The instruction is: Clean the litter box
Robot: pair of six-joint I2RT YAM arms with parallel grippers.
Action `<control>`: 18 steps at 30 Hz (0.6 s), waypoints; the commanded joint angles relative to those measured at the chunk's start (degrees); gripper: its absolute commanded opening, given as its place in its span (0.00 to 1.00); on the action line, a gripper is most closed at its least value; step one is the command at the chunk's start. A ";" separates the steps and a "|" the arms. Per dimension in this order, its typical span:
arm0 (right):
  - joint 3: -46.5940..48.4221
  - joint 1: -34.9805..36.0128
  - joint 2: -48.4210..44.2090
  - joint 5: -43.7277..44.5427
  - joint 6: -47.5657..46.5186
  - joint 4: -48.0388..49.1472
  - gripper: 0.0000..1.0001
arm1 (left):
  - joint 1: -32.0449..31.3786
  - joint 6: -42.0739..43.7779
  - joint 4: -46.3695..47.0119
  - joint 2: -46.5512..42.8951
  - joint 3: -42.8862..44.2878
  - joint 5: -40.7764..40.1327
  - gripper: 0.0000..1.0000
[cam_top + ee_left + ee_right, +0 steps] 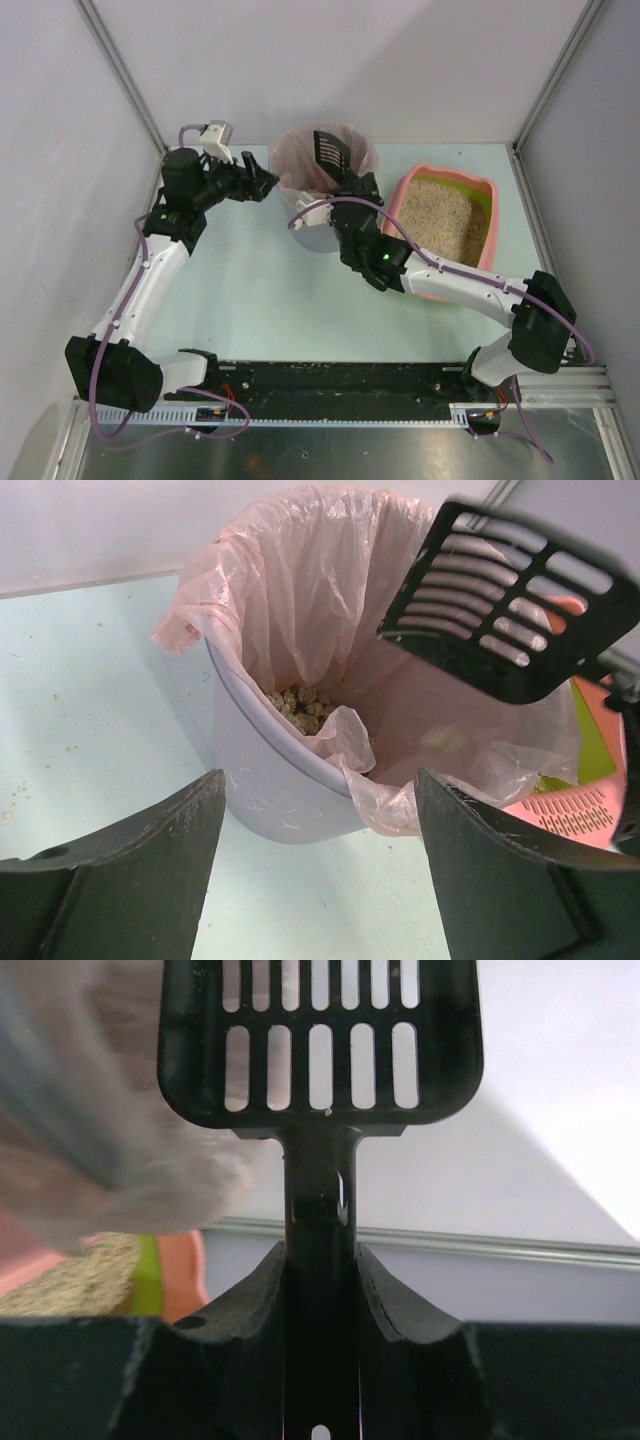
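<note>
Scoop (328,152) over the bin (312,240), litter box (445,169) to the right.
The left gripper (262,184), jaws spread and empty, sits at the bin's 9 o'clock. Clumps (300,705) lie in the bagged bin. The right gripper (353,186) clamps the scoop's handle, blade above the bin. The litter box rests near the bin's 4 o'clock.

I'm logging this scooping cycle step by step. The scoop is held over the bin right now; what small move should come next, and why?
Probably swing the right gripper and its scoop over to the litter box for another pass. The scoop's slots look bare, clumps already lie in the bin, and the box holds plenty of granules that may need sifting.
</note>
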 commanded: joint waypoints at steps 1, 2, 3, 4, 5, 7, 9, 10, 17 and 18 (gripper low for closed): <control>-0.15 0.09 -3.27 -2.50 16.77 -10.35 0.00 | 0.40 -0.94 1.32 -0.85 0.74 1.48 0.81; -0.15 0.18 -4.24 -4.33 20.52 -11.75 0.00 | 0.40 -1.03 1.32 -0.76 0.74 1.57 0.81; -0.06 0.18 -5.12 -5.57 22.48 -12.46 0.00 | 0.40 -1.11 1.32 -0.50 0.74 1.57 0.81; 0.11 0.10 -6.26 -6.89 24.50 -14.21 0.01 | 0.40 -1.12 1.32 -0.50 0.74 1.57 0.81; 0.20 0.01 -8.19 -8.38 26.78 -15.01 0.01 | 0.40 -1.12 1.23 -0.50 0.74 1.66 0.81; 0.20 -0.60 -10.05 -13.04 32.74 -17.47 0.01 | 0.40 -1.03 1.32 -0.59 0.74 1.57 0.81; 0.20 -1.22 -12.16 -16.82 36.28 -19.06 0.01 | 0.40 -1.03 1.23 -0.67 0.74 1.39 0.82; 0.20 -1.75 -12.69 -18.05 40.04 -19.58 0.01 | 0.40 -0.94 1.23 -0.76 0.65 1.31 0.82; 0.38 -4.38 -14.89 -25.09 53.33 -20.90 0.01 | 0.31 -0.94 1.23 -0.67 0.56 1.04 0.82; 0.46 -4.65 -15.24 -25.36 54.39 -21.25 0.01 | 0.31 -0.94 1.23 -0.59 0.56 1.04 0.82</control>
